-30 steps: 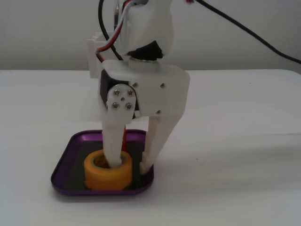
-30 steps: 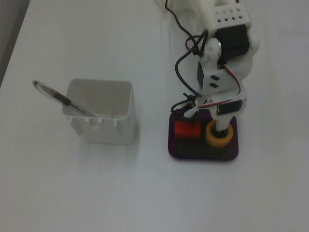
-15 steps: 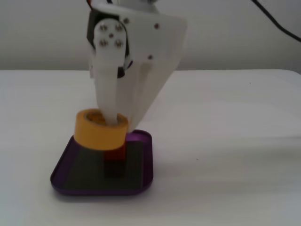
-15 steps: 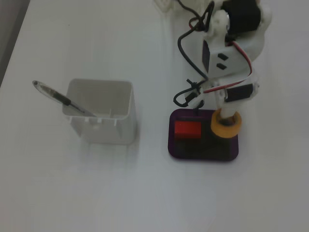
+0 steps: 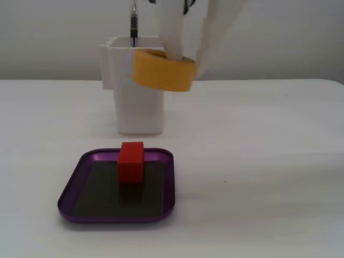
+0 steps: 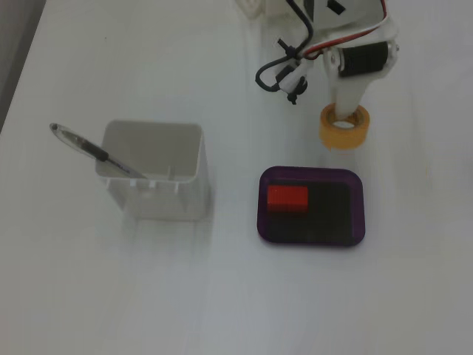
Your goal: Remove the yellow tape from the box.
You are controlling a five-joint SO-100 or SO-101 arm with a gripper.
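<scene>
The yellow tape [image 5: 164, 70] is seen lifted clear of the table in a fixed view, tilted slightly and hanging in front of the upper part of a tall white container [image 5: 135, 91]; it is held by the gripper [image 5: 183, 54], one white finger of which passes down through the roll's hollow centre while the other lies outside the ring, so that the pincer is closed on the roll's wall. In the other fixed view the tape [image 6: 344, 127] is shown just beyond the far rim of the box [image 6: 357, 214], outside it, with the gripper [image 6: 346, 109] entering the roll from above and a bundle of dark cables [image 6: 284, 70] looped beside the arm. The box [image 5: 72, 185] lies flat on the white table [image 5: 269, 161], and a small red block [image 5: 131, 162] stands upright on its dark floor near the back rim; from above the block [image 6: 287, 198] occupies the tray's upper left corner. A pen [image 6: 92, 149] is leaned in the white container [image 6: 155, 174], its tip projecting over the rim.
</scene>
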